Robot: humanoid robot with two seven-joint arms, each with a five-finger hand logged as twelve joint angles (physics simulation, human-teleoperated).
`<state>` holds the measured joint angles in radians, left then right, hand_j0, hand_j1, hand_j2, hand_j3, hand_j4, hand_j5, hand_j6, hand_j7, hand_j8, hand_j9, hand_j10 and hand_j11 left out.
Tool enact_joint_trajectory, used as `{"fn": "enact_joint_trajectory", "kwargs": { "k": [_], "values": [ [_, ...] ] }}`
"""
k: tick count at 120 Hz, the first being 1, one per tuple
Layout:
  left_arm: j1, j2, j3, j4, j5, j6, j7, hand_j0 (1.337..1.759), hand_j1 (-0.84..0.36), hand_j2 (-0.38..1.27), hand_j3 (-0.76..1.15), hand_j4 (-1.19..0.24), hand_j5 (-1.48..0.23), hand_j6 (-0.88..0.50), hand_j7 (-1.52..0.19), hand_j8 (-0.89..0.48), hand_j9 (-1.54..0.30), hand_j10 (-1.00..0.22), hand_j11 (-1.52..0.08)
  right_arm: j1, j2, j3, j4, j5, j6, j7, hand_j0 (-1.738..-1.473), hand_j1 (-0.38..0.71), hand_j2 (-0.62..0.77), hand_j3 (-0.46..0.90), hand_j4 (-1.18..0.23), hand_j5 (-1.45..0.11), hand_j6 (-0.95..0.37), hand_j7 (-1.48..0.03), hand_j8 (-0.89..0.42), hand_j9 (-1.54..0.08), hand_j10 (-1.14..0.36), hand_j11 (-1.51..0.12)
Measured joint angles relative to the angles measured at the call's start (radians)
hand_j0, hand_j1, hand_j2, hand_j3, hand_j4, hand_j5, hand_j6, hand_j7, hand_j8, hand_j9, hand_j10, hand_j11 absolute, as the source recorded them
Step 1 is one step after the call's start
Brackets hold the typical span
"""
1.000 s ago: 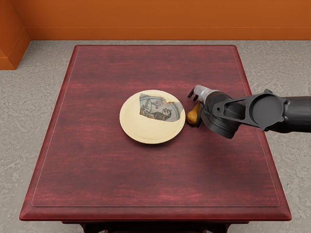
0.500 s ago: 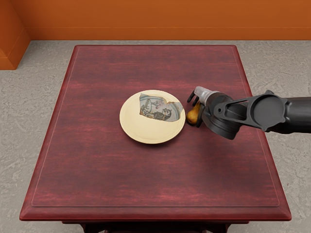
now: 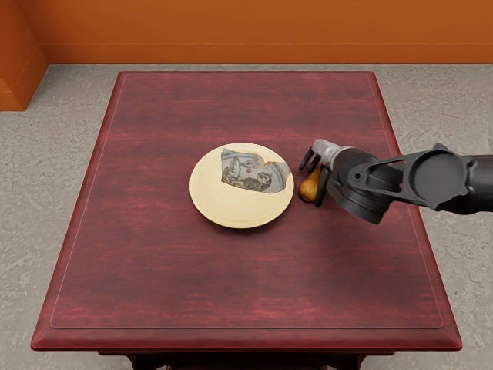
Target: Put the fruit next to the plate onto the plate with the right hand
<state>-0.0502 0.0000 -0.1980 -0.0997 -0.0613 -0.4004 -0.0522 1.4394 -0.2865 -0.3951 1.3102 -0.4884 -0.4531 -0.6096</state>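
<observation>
A small orange-brown fruit (image 3: 310,187) lies on the table just right of the cream plate (image 3: 231,210), close to its rim but not on it. The plate carries a printed picture on its upper half. My right hand (image 3: 314,176) comes in from the right edge and sits over the fruit. Its dark fingers (image 3: 308,160) are spread above the fruit and another finger reaches down on the fruit's right side. The fingers bracket the fruit without clamping it, and it rests on the table. The left arm is out of view.
The dark red table (image 3: 192,293) has a raised border all round. My bulky right forearm (image 3: 431,181) lies across the table's right edge. An orange wall runs along the back, with grey floor around the table.
My right arm has drawn back slightly to the right, so more of the fruit shows. The fruit has barely shifted and stays beside the plate.
</observation>
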Motion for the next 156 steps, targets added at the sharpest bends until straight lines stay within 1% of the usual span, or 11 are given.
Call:
{"fn": "enact_joint_trajectory", "kwargs": {
  "k": [19,30,41,46,48,57,71,80,101,133,156],
  "values": [
    [0.0,0.0,0.0,0.0,0.0,0.0,0.0,1.658,0.33,0.0,0.0,-0.01,-0.02,-0.01,-0.02,-0.01,-0.02,-0.01,-0.02,0.002,-0.025,0.002,0.03,-0.001,-0.012,0.0,-1.658,0.12,0.4,0.0,-0.55,-0.76,-0.49,-0.74,-0.32,-0.77,-0.55,-0.77],
    [0.001,0.0,0.0,0.0,0.0,0.0,0.0,1.658,0.33,0.0,0.0,-0.01,-0.02,-0.01,-0.02,-0.01,-0.02,-0.01,-0.02,0.002,-0.032,0.002,0.04,-0.002,-0.015,0.0,-1.658,0.1,0.42,0.0,-0.57,-0.78,-0.52,-0.76,-0.35,-0.79,-0.56,-0.8],
    [0.0,0.0,0.0,0.0,0.0,0.0,0.0,1.658,0.33,0.0,0.0,-0.01,-0.02,-0.01,-0.02,-0.01,-0.02,-0.01,-0.02,0.002,-0.039,0.003,0.049,-0.003,-0.017,0.0,-1.658,0.11,0.51,0.0,-0.59,-0.8,-0.55,-0.79,-0.38,-0.82,-0.58,-0.82],
    [0.0,0.0,0.0,0.0,0.0,0.0,0.0,1.658,0.33,0.0,0.0,-0.01,-0.02,-0.01,-0.02,-0.01,-0.02,-0.01,-0.02,0.002,-0.042,0.003,0.054,-0.003,-0.017,0.0,-1.658,0.12,0.57,0.0,-0.6,-0.81,-0.56,-0.8,-0.39,-0.83,-0.59,-0.84],
    [0.0,0.0,0.0,0.0,0.0,0.0,0.0,1.658,0.33,0.0,0.0,-0.01,-0.02,-0.01,-0.02,-0.01,-0.02,-0.01,-0.02,0.002,-0.044,0.003,0.056,-0.003,-0.018,0.0,-1.658,0.12,0.56,0.0,-0.61,-0.82,-0.56,-0.81,-0.4,-0.84,-0.59,-0.84],
    [0.0,0.0,0.0,0.0,0.0,0.0,0.0,1.658,0.33,0.0,0.0,-0.01,-0.02,-0.01,-0.02,-0.01,-0.02,-0.01,-0.02,0.002,-0.051,0.004,0.064,-0.003,-0.019,0.001,-1.658,0.12,0.58,0.0,-0.63,-0.83,-0.57,-0.83,-0.41,-0.86,-0.61,-0.87],
    [0.0,0.0,0.0,0.0,0.0,0.0,0.0,1.658,0.33,0.0,0.0,-0.01,-0.02,-0.01,-0.02,-0.01,-0.02,-0.01,-0.02,0.002,-0.062,0.006,0.074,-0.003,-0.021,0.001,-1.658,0.09,0.57,0.0,-0.65,-0.85,-0.58,-0.85,-0.43,-0.88,-0.63,-0.89],
    [0.001,0.0,0.0,0.0,0.0,0.0,0.0,1.658,0.33,0.0,0.0,-0.01,-0.02,-0.01,-0.02,-0.01,-0.02,-0.01,-0.02,0.005,-0.084,0.006,0.097,-0.002,-0.021,-0.001,-1.658,0.14,0.59,0.0,-0.64,-0.88,-0.53,-0.86,-0.4,-0.89,-0.63,-0.9],
    [0.001,0.0,0.0,0.0,0.0,0.0,0.0,1.658,0.33,0.0,0.0,-0.01,-0.02,-0.01,-0.02,-0.01,-0.02,-0.01,-0.02,0.018,-0.136,0.012,0.149,0.001,-0.022,-0.001,-1.658,0.17,0.59,0.0,-0.63,-0.93,-0.48,-0.87,-0.35,-0.92,-0.63,-0.93],
    [0.001,0.0,0.0,0.0,0.0,0.0,0.0,1.658,0.33,0.0,0.0,-0.01,-0.02,-0.01,-0.02,-0.01,-0.02,-0.01,-0.02,0.04,-0.176,0.04,0.192,0.003,-0.016,0.0,-1.658,0.17,0.59,0.0,-0.62,-0.96,-0.47,-0.88,-0.33,-0.93,-0.63,-0.94],
    [0.003,0.0,0.0,0.0,0.001,0.0,0.0,1.658,0.33,0.0,0.0,-0.01,-0.02,-0.01,-0.02,-0.01,-0.02,-0.01,-0.02,0.049,-0.192,0.071,0.212,0.004,-0.01,0.0,-1.658,0.17,0.58,0.0,-0.63,-0.95,-0.48,-0.88,-0.34,-0.92,-0.65,-0.93]
  ]
}}
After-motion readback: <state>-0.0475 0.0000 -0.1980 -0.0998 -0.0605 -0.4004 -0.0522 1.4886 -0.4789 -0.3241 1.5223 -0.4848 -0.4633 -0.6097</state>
